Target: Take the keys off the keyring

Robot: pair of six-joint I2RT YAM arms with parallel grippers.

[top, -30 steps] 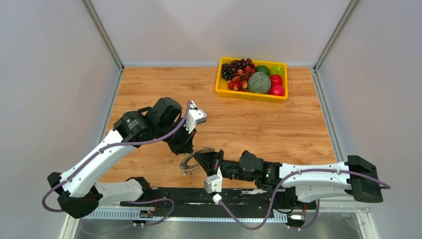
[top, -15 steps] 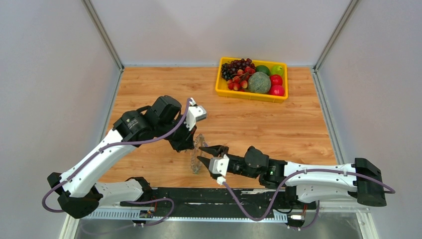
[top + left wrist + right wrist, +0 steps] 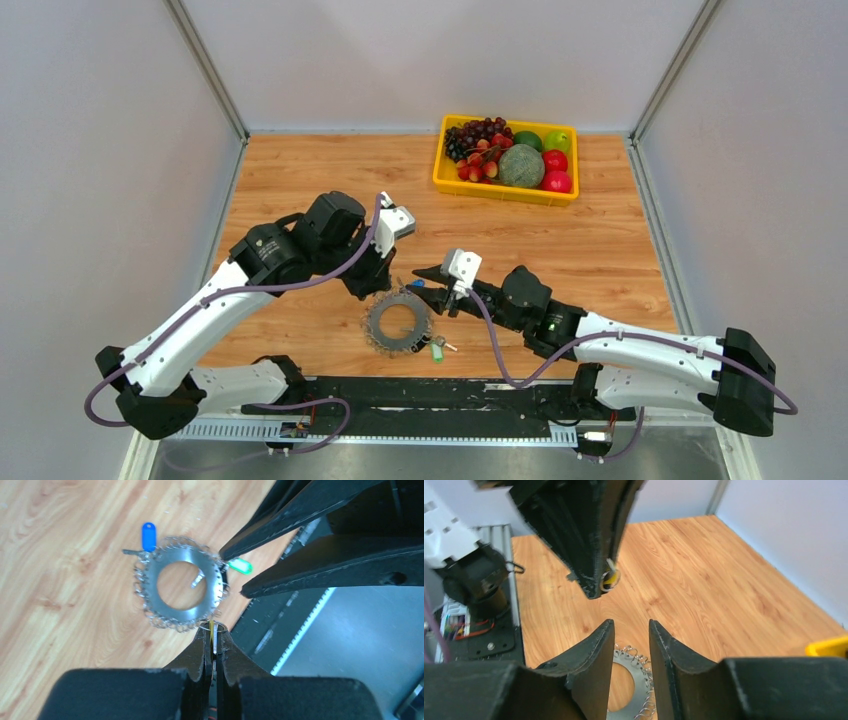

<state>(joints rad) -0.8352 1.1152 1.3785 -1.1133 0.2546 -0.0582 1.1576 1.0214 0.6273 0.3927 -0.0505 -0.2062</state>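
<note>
The keyring (image 3: pixel 377 322), a flat grey ring fringed with small loops, lies flat on the wooden table. A blue-tagged key (image 3: pixel 417 284) sits at its far rim and a green-tagged key (image 3: pixel 437 350) at its near right. My left gripper (image 3: pixel 383 290) hovers high above its far-left edge, shut on a yellow key (image 3: pixel 213 629) with a small split ring, held clear of the keyring (image 3: pixel 181 614). My right gripper (image 3: pixel 420 272) is open and empty above the ring's far right. In the right wrist view the keyring (image 3: pixel 640 685) shows between its open fingers (image 3: pixel 599 645).
A yellow tray (image 3: pixel 500 196) of fruit stands at the far right of the table. The black base rail (image 3: pixel 450 395) runs along the near edge just this side of the keyring. Grey walls close in both sides.
The keyring was held up on edge between both grippers; now it lies flat on the table. My right gripper let go and swung round. The left stayed shut.
</note>
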